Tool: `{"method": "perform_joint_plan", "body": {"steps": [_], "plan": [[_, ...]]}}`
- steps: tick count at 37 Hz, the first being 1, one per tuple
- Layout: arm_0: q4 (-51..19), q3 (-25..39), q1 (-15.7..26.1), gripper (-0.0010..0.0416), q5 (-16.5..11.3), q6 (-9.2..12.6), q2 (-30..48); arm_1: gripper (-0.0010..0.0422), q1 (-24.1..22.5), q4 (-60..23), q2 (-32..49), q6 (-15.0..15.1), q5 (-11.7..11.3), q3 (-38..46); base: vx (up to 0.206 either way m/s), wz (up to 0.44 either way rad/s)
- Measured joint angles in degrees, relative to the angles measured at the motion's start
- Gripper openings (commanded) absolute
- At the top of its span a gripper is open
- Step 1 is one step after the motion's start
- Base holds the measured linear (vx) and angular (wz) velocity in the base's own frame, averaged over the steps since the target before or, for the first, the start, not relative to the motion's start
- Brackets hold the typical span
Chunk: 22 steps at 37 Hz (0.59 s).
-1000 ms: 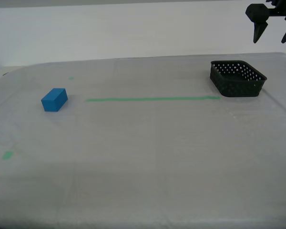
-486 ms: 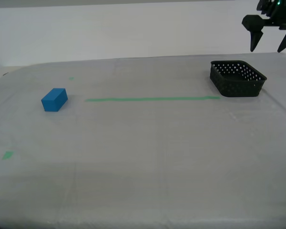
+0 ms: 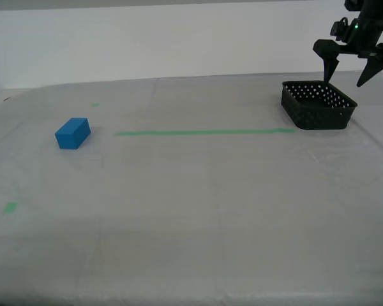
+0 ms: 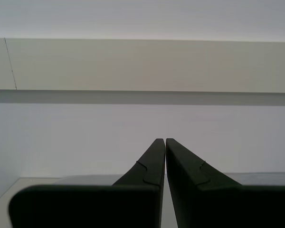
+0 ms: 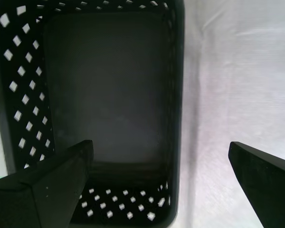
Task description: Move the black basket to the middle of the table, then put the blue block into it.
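My first gripper (image 3: 350,71) hangs wide open and empty directly above the black basket (image 3: 318,105), straddling one wall (inside and outside). My second gripper (image 4: 162,142) is closed on nothing, pointed away from the table (image 3: 198,204).

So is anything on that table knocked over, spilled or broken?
Nothing stands out. The black basket sits upright and empty, the blue block lies flat on the table, and my first gripper hangs open above the basket.
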Motion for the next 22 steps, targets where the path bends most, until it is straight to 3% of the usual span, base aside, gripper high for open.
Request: {"method": "perform_joint_plan", "body": {"steps": [17,22], "plan": [[0.39,7.69,-0.17,0.0400,1.11,0.07,10.36,0.0000,0.00,0.00,0.00,0.00,0.02,0.00,0.000,0.000],[1.46,7.15,-0.11,0.0400,1.20,0.13,11.91,0.0000,0.00,-0.04,0.00,-0.02,0.02,0.00,0.000,0.000]]}}
